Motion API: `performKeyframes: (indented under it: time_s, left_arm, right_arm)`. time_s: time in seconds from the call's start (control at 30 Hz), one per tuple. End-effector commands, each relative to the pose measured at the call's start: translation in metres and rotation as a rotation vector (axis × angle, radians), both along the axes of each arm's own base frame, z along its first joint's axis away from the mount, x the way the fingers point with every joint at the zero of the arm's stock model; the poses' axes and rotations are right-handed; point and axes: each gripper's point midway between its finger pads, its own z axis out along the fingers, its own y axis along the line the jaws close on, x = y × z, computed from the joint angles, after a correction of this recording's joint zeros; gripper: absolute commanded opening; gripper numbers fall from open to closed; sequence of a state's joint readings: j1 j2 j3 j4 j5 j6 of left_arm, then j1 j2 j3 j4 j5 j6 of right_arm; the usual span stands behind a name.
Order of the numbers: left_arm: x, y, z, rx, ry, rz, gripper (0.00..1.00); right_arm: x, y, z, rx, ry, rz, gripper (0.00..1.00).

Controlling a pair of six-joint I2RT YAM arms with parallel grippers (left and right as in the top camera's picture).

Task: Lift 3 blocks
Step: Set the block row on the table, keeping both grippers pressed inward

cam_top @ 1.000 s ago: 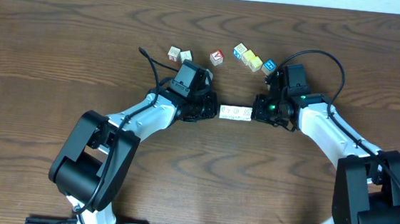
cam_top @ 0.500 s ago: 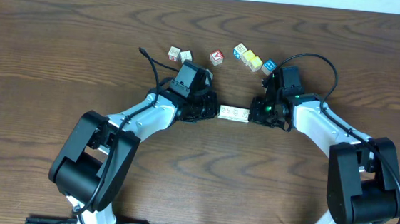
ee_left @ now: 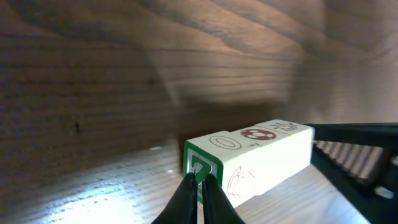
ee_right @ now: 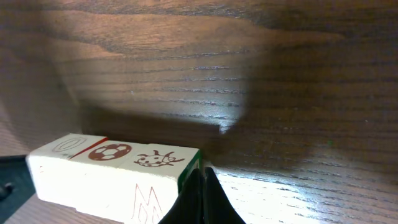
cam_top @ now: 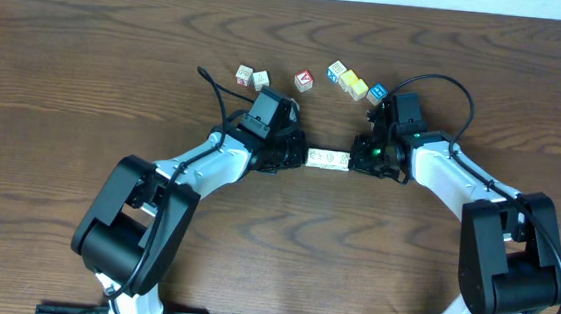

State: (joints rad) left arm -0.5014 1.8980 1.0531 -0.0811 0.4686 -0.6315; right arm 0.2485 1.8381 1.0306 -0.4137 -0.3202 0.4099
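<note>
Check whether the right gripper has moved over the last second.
Yes, slightly down. Judged against the blue-faced cube, which stays put in the overhead view, the right gripper has edged toward the table.

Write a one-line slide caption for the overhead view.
The left gripper and right gripper, both shut, squeeze a row of three cream blocks between their tips, with loose coloured cubes beyond.

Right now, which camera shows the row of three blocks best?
The right wrist view: the blocks sit close and side-on, their top drawings readable. The left wrist view shows them end-on and foreshortened. The overhead shows only a small pale bar between the left gripper and right gripper.
</note>
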Motion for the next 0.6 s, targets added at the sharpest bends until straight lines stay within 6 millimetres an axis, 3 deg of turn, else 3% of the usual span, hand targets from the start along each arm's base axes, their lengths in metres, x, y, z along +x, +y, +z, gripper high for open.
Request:
performKeyframes:
  time_s: [0.0,0.57]
  left_arm:
    - [-0.0187,-0.0263,-0.0077,-0.048,0.041,-0.086,0.07]
    - [-0.0157,-0.0231,-0.0074,-0.027,0.021,-0.083,0.07]
  right_arm:
    - [-0.0166,0.0427,0.0121,0.15,0.031,0.098,0.01]
    - [-0.0159,0.035,0.0158,0.105,0.02,0.091,0.01]
